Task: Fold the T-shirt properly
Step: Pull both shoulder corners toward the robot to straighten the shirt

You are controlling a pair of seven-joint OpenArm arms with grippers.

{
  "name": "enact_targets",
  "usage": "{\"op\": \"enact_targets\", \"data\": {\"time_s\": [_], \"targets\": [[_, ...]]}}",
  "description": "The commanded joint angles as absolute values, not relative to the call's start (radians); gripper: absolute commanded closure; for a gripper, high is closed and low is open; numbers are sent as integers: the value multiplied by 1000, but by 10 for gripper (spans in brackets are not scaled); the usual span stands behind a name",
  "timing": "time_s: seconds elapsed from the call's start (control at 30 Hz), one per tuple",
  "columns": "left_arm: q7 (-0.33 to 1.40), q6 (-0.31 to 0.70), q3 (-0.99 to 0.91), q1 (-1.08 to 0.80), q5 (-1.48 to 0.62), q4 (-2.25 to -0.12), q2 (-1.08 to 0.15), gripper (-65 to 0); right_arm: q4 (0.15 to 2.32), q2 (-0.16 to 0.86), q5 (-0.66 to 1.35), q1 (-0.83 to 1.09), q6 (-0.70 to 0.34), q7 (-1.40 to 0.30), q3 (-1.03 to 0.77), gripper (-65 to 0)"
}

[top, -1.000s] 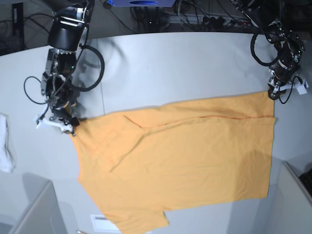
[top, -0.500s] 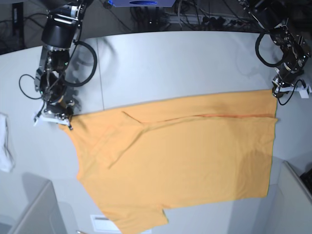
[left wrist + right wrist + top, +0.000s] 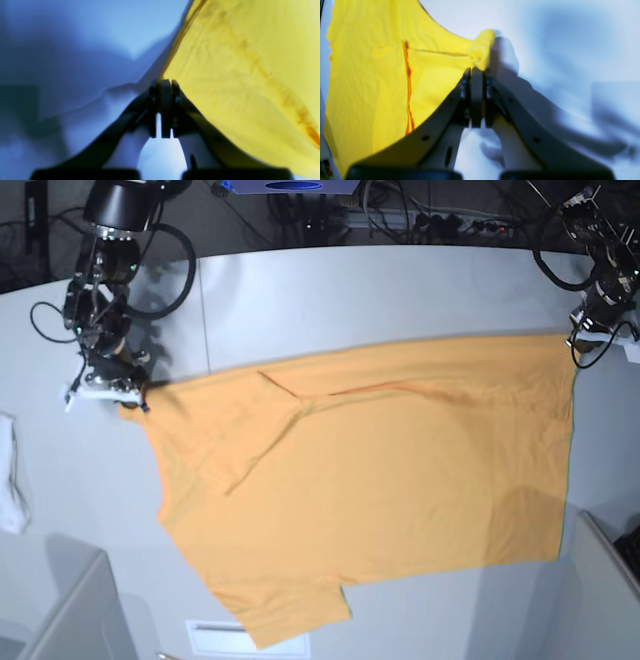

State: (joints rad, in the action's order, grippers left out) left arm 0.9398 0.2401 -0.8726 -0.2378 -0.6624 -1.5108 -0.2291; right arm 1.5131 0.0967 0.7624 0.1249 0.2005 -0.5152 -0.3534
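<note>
My left pincer [image 3: 578, 343] clamped on one corner of the soft orange cotton T-shirt [image 3: 370, 480], my right pincer [image 3: 128, 392] pinching the opposite corner, cloth spread wrinkled across the smooth grey tabletop [image 3: 380, 290], red-stitched seam showing

Bright, blue-tinted wrist views blurred; base view fisheye-curved.

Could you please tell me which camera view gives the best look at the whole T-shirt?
The base view: the T-shirt lies spread on the table, fully visible. The left wrist view shows only blurred cloth beside the shut left gripper; the right wrist view shows one corner bunched at the right gripper.
</note>
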Motion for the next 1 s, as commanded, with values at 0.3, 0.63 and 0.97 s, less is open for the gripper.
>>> {"op": "enact_targets", "data": {"time_s": [0.3, 0.63, 0.97], "targets": [[926, 245, -880, -367, -670, -1643, -232, 0, 1673, 111, 762, 302, 196, -487, -364, 0], [924, 245, -881, -466, -670, -1661, -213, 0, 1774, 108, 762, 467, 196, -487, -409, 0], [923, 298, -881, -529, -668, -1698, -206, 0, 1831, 73, 762, 582, 196, -487, -406, 0]]}}
